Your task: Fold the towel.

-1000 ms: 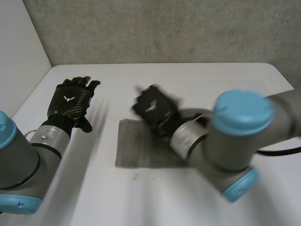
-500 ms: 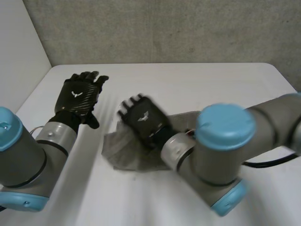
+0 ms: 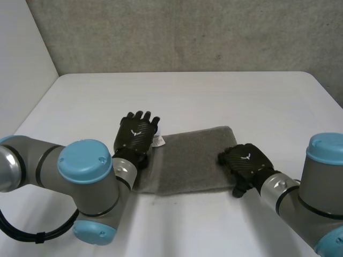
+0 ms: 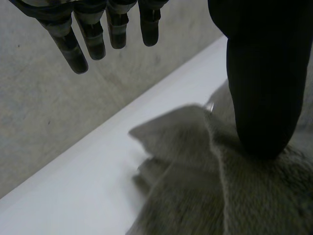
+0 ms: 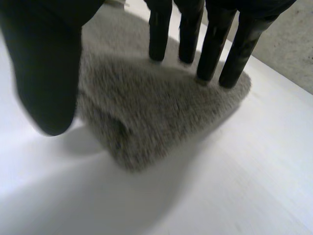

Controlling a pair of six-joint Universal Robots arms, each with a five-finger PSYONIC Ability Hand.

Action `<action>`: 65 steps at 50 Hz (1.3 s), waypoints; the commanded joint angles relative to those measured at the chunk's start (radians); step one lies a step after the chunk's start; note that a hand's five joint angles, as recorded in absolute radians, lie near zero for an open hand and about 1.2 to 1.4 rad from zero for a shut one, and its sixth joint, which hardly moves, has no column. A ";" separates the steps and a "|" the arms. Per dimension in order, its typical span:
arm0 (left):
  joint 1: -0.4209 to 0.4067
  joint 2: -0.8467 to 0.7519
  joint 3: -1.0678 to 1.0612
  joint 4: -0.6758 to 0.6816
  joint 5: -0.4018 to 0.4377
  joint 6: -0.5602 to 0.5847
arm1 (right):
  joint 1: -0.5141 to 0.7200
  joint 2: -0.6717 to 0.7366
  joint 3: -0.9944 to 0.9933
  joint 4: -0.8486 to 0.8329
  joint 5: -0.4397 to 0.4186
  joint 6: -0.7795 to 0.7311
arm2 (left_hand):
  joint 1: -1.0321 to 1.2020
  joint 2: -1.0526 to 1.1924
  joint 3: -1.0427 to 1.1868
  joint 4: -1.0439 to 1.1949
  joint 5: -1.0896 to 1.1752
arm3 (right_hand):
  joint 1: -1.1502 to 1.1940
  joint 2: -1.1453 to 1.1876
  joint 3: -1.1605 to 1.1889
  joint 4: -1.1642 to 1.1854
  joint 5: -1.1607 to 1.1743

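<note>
Left robot hand [image 3: 136, 136] shifted onto towel [image 3: 193, 158], long axis lying side to side

Free room and obstacles. The white table [image 3: 214, 96] is bare beyond the towel [image 3: 193, 158], as far as the grey wall [image 3: 187, 37]. The left hand [image 3: 136, 136] occupies the towel's left edge and the right hand [image 3: 245, 162] its right edge. The left arm [image 3: 80, 176] and right arm [image 3: 316, 198] block the near side. A raised corner [image 4: 146, 132] appears to lift slightly beside the left thumb.
</note>
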 commanded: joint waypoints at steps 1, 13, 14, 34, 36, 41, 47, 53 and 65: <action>0.008 -0.016 -0.023 0.005 -0.036 0.096 | -0.036 0.002 0.059 -0.077 0.027 -0.144 | -0.003 0.010 0.005 0.007 -0.030 | 0.915 0.877 0.874 0.873 0.871; -0.002 0.122 -0.181 0.005 -0.038 0.096 | 0.012 -0.050 -0.037 -0.151 0.101 -0.343 | -0.003 0.010 0.005 0.007 -0.030 | 1.090 1.052 1.048 1.048 1.046; -0.002 0.152 -0.195 0.003 -0.039 0.094 | 0.058 -0.056 -0.072 -0.149 0.102 -0.372 | -0.003 0.010 0.005 0.007 -0.030 | 1.090 1.052 1.048 1.048 1.046; 0.257 0.432 -0.304 -0.046 -0.030 0.051 | 0.543 0.259 -0.361 -0.092 -0.013 -0.679 | -0.003 0.010 0.005 0.007 -0.030 | 1.090 1.052 1.048 1.048 1.046; 0.263 0.435 -0.304 -0.057 -0.027 0.028 | 0.544 0.269 -0.364 -0.094 -0.019 -0.664 | -0.003 0.010 0.005 0.007 -0.030 | 0.792 0.754 0.750 0.750 0.748; 0.255 0.436 -0.293 -0.092 0.021 -0.094 | 0.531 0.202 -0.364 -0.095 -0.004 -0.586 | 0.003 0.016 0.012 0.014 -0.023 | 0.058 0.020 0.016 0.015 0.014; 0.180 0.433 -0.212 -0.129 0.045 -0.177 | 0.422 0.057 -0.332 -0.083 0.043 -0.168 | 0.006 0.019 0.015 0.017 -0.020 | -0.131 -0.169 -0.173 -0.174 -0.176; 0.102 0.406 -0.118 -0.201 0.042 -0.230 | 0.288 -0.062 -0.286 0.009 0.027 0.280 | 0.006 0.019 0.015 0.017 -0.020 | -0.131 -0.169 -0.173 -0.174 -0.176; -0.044 0.153 0.141 -0.442 0.028 -0.446 | 0.112 -0.031 -0.333 0.173 -0.060 0.457 | 0.041 0.054 0.050 0.052 0.015 | -0.131 -0.169 -0.173 -0.174 -0.176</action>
